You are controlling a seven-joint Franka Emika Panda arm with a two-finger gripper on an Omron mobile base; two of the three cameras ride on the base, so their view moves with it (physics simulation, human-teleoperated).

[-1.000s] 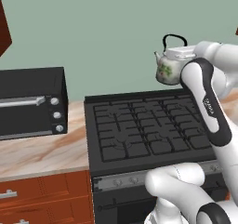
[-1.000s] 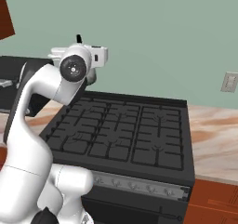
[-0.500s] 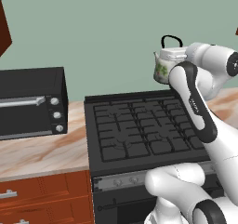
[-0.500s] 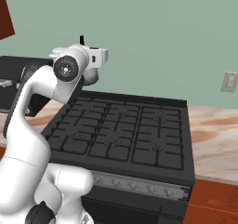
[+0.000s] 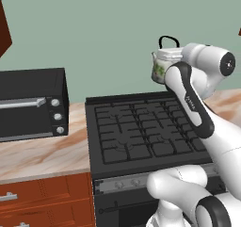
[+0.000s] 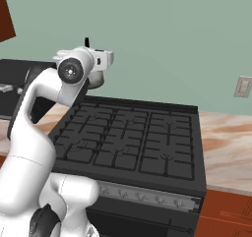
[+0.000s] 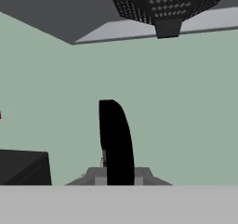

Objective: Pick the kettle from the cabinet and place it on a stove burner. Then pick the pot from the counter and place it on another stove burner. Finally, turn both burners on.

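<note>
You have open air over the whole stove grate [image 5: 141, 132] in the middle of the left base view, with nothing standing on any burner. At the left edge the black toaster oven [image 5: 30, 103] blocks the counter [image 5: 42, 155], and the range hood [image 7: 162, 4] hangs overhead at the hand view's top.
</note>
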